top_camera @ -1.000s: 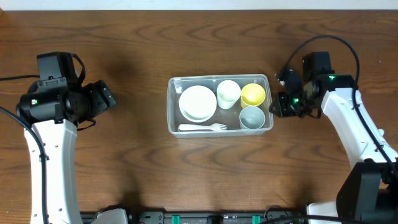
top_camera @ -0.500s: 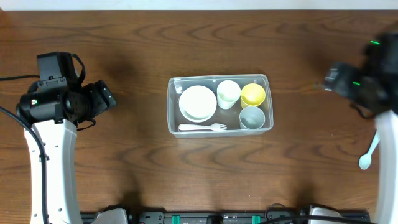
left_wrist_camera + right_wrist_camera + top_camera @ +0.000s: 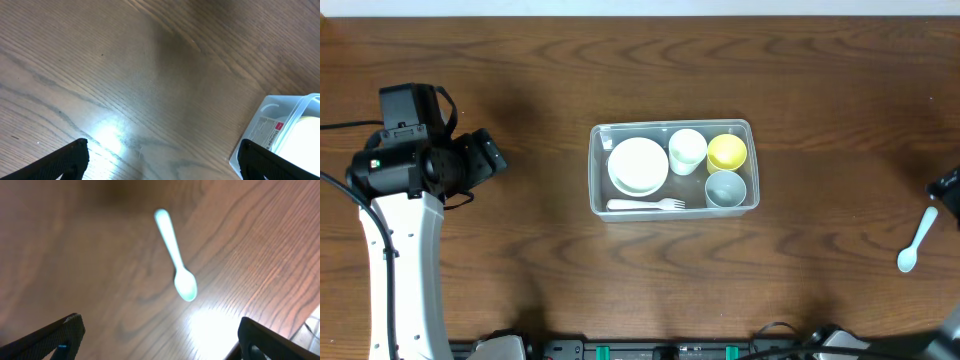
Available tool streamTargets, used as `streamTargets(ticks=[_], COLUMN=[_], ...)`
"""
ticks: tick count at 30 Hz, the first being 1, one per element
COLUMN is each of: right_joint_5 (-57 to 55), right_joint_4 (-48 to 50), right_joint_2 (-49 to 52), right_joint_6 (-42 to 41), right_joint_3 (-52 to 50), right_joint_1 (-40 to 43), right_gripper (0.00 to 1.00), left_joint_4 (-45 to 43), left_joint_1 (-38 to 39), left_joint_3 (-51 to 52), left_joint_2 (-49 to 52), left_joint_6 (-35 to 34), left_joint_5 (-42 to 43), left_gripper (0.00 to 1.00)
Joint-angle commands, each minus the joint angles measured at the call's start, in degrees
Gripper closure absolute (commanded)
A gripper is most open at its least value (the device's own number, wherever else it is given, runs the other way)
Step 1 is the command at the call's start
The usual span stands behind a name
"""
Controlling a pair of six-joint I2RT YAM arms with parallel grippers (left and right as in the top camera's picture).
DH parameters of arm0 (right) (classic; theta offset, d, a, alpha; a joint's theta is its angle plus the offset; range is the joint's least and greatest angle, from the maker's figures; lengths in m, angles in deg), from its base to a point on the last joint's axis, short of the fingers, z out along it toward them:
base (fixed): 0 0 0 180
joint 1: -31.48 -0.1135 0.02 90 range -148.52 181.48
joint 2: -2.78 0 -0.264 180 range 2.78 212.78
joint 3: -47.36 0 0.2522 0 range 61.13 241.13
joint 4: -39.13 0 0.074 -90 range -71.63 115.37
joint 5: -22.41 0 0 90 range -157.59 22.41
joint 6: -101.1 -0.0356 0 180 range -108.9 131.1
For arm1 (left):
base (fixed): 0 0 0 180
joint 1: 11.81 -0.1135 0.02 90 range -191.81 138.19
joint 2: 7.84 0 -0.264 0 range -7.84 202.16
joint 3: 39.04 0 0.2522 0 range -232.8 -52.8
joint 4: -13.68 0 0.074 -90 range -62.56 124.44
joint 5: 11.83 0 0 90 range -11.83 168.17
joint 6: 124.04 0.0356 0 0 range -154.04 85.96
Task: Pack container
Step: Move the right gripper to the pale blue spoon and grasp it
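The clear container (image 3: 598, 170) sits mid-table, holding white plates (image 3: 638, 165), a white cup (image 3: 687, 150), a yellow cup (image 3: 727, 152), a grey cup (image 3: 725, 188) and a white fork (image 3: 646, 205). A pale spoon (image 3: 917, 242) lies on the wood at the far right. In the right wrist view the spoon (image 3: 176, 255) lies ahead of my right gripper (image 3: 160, 340), which is open and empty. My left gripper (image 3: 496, 158) stands open and empty, left of the container. The left wrist view shows the container's corner (image 3: 280, 135) just beyond the right fingertip (image 3: 265, 160).
Only parts of the right arm (image 3: 950, 186) show, at the overhead view's lower right corner and at its right edge, just above the spoon. Bare wooden table (image 3: 540, 280) surrounds the container on all sides.
The right arm has swung from the container's right side out to the table's far right edge, and its jaws have opened. The spoon now shows there. The left arm has not moved.
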State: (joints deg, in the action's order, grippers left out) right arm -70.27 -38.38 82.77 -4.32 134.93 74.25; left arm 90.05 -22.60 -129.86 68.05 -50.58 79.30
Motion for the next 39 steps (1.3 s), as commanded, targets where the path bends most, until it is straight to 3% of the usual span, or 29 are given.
streamTargets(ticks=[1,11,18,39], right_joint_5=[2.1,1.7,-2.5,-2.9], right_joint_4=[2.2,5.6,7.1,14.1], right_joint_2=[4.3,19.6,25.3,30.4], right_joint_6=[6.9,16.0,16.0,16.0], right_joint_3=[-3.1,-5.3,-5.3,-6.3], right_joint_1=[2.6,3.2,3.2,3.1], right_gripper=[0.01,0.01,0.01,0.01], left_joint_4=[0.1,0.1,0.1,0.1], left_joint_1=[-0.2,-0.2,-0.2,-0.2], left_joint_3=[0.2,0.2,0.2,0.2], left_joint_2=[0.1,0.1,0.1,0.1], left_joint_6=[-0.1,-0.1,-0.1,-0.1], left_joint_5=[-0.3,-0.3,-0.3,-0.3], left_gripper=[0.05,0.05,0.05,0.05])
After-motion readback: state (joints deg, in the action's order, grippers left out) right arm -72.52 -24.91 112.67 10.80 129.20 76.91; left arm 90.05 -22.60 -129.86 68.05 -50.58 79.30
